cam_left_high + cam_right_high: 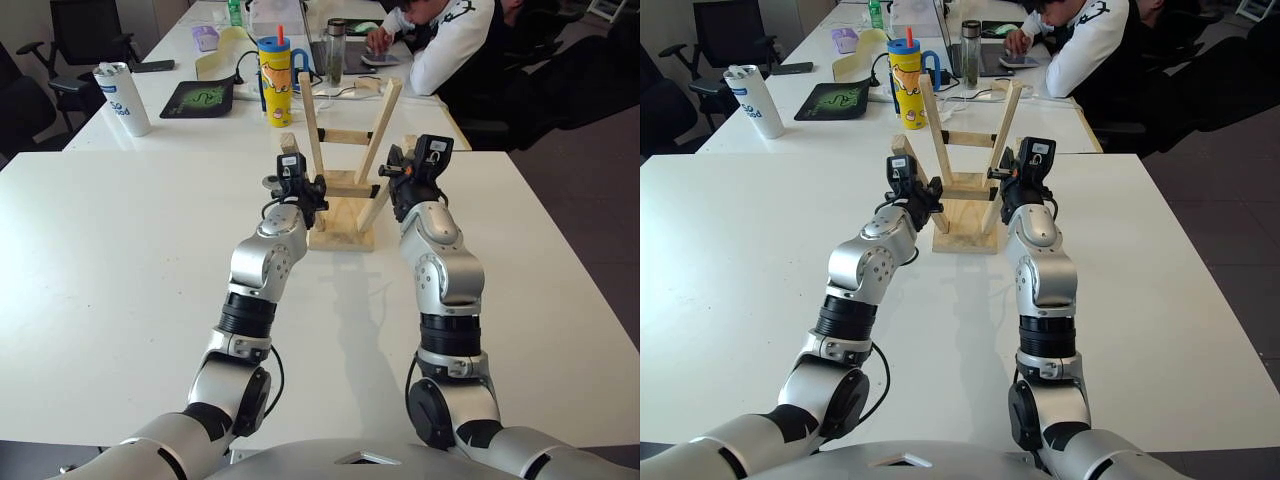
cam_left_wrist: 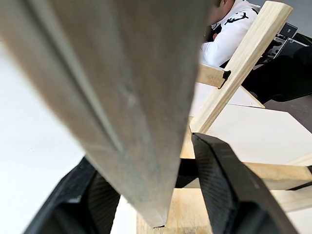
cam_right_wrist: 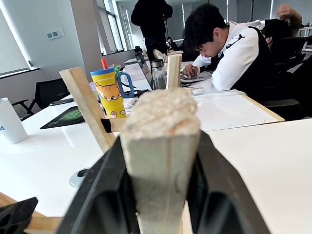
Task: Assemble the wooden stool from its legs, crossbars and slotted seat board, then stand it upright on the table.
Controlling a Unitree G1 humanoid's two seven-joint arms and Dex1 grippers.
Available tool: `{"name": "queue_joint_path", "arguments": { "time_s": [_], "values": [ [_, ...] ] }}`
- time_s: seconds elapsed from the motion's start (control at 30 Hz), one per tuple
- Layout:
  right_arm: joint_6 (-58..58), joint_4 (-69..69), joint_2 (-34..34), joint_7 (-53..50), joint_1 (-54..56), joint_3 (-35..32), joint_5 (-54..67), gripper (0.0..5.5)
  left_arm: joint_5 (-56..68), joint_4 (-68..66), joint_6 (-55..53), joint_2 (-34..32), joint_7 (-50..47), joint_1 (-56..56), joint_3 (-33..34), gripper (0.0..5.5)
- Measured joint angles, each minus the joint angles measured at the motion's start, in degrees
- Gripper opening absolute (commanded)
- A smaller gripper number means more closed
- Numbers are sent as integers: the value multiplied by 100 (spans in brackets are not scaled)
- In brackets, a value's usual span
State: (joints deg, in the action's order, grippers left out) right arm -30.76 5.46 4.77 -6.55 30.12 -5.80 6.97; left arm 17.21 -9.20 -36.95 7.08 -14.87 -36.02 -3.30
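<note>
The wooden stool stands upside down on the white table point(image 1: 120, 270), its seat board point(image 1: 345, 232) flat on the surface and its legs pointing up. Two far legs point(image 1: 312, 115) lean away from each other, joined by a crossbar point(image 1: 346, 137). My left gripper point(image 1: 312, 193) is shut on the near left leg point(image 2: 122, 97), low down by the seat board. On the other side, my right gripper point(image 1: 396, 188) is shut on the near right leg point(image 3: 161, 141), whose rough cut end faces the wrist camera. A lower crossbar point(image 2: 273, 175) runs between the near legs.
Behind the stool, on the adjoining table, stand a yellow cup with a blue lid point(image 1: 275, 80), a glass bottle point(image 1: 335, 50), a white tumbler point(image 1: 122, 98) and a black mouse pad point(image 1: 200, 97). A person point(image 1: 450, 40) sits there. Bare tabletop lies on both sides of the stool.
</note>
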Motion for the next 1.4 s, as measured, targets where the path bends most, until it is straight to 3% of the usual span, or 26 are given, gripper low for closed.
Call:
{"name": "queue_joint_path", "arguments": {
  "time_s": [0.2,0.33,0.8,1.4],
  "values": [
    [87,-85,2,-13,0,0,-1,105,-279,53,-17,-2,-26,-6,-175,229],
    [90,-175,-3,-9,2,20,2,187,-277,413,-354,7,-32,73,-180,229],
    [204,-573,-58,45,89,60,4,187,-794,1324,-681,229,-47,613,-440,229],
    [615,-558,103,293,333,84,230,187,-816,1934,-139,371,-185,961,-152,229]
  ]
}}
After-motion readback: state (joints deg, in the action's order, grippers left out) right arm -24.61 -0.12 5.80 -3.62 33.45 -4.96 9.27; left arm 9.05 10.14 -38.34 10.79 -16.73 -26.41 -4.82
